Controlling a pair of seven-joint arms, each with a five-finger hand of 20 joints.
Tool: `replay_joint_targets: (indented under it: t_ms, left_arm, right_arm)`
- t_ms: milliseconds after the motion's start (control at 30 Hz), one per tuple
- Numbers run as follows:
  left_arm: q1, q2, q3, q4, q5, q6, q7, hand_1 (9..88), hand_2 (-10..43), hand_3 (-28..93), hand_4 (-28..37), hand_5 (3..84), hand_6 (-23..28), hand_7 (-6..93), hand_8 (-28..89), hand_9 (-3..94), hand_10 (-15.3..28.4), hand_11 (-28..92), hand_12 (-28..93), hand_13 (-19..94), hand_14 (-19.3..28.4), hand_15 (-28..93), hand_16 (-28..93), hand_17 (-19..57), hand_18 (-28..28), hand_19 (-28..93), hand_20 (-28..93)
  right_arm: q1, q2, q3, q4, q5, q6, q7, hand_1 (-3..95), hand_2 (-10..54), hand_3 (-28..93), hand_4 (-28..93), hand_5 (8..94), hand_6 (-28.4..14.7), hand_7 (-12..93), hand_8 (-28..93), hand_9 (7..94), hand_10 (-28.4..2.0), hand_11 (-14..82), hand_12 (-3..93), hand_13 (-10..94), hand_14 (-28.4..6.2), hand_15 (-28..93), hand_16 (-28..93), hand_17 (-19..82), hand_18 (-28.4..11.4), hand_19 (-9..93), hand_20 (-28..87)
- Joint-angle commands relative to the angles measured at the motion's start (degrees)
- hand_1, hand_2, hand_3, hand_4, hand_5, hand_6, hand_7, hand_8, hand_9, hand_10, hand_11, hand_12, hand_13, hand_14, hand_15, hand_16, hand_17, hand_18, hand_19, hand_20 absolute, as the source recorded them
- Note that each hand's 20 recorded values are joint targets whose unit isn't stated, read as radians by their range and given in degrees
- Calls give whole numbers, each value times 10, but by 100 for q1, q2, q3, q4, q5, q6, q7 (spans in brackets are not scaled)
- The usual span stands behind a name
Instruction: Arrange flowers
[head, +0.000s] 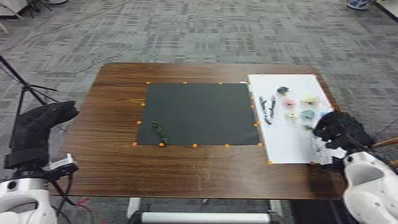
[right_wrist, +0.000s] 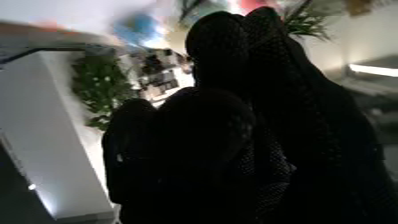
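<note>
In the head view my right hand (head: 336, 127) is over the right side of the white sheet (head: 286, 145), close to a blue flower (head: 326, 111) and a pale teal one (head: 308, 114). Pink (head: 289, 103), cream (head: 309, 99) and dark blue (head: 282, 90) flowers lie farther up the sheet, right of dark stems' far side. One green sprig (head: 160, 133) rests on the black mat (head: 200, 107). Off the table's left edge, my left hand (head: 40, 125) has its fingers nearly closed. In the right wrist view my right hand (right_wrist: 240, 135) is beside blurred green foliage (right_wrist: 96, 85); its grasp is unclear.
Dark stems (head: 263, 107) lie along the sheet's left side. Orange markers (head: 195, 145) border the mat on the brown table (head: 178, 172). A black stand (head: 25, 85) stands beyond the table's left side.
</note>
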Motion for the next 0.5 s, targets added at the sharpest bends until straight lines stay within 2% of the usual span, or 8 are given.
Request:
replay_joint_targets:
  t_ms: [33,67,133,267,367,500]
  left_arm:
    - [42,134,-166,142,-179,41,-24,285,9,677,-241,575,15,221,-89,566,145,233,139,459,175,289,11,64,144,221,234]
    - [63,167,-221,165,-248,27,-31,280,10,679,-242,575,15,221,-89,566,145,231,138,458,174,285,9,66,143,219,233]
    - [15,241,-257,264,-261,40,-66,270,16,683,-250,575,14,218,-90,565,146,223,133,455,174,269,5,70,141,210,227]
    - [-120,314,-219,396,-341,71,-102,248,36,686,-273,577,14,208,-91,565,146,213,129,447,169,229,1,77,135,187,215]
    - [-153,295,-164,414,-356,46,-120,241,41,690,-281,578,13,204,-90,565,144,211,128,442,167,218,7,76,132,179,212]
    - [-258,289,-5,445,-286,3,-191,239,42,692,-282,577,14,201,-89,563,144,208,128,441,167,218,12,72,132,174,212]
  right_arm:
    - [1271,-314,-776,-599,826,-394,-271,653,-95,535,-121,758,-31,246,169,919,-99,284,351,937,-21,529,332,692,-78,932,397]
    - [1499,-410,-988,-585,999,-506,-254,654,-95,536,-120,758,-31,246,169,919,-99,284,350,937,-21,529,331,693,-78,932,397]
    - [1936,-638,-1379,-509,1429,-756,-255,656,-95,534,-118,759,-33,247,169,919,-99,280,347,937,-21,529,328,694,-76,932,395]
    - [2655,-1155,-2164,-243,1697,-1018,-305,663,-95,526,-109,759,-36,248,170,920,-98,272,344,937,-22,528,322,696,-73,932,389]
    - [2996,-1527,-2675,15,1561,-1031,-336,666,-95,521,-105,762,-39,250,169,922,-100,268,343,937,-23,526,319,697,-72,931,386]
    - [3338,-1927,-3202,391,1303,-993,-277,673,-95,509,-98,763,-40,252,166,923,-101,265,336,937,-23,525,317,697,-71,931,382]
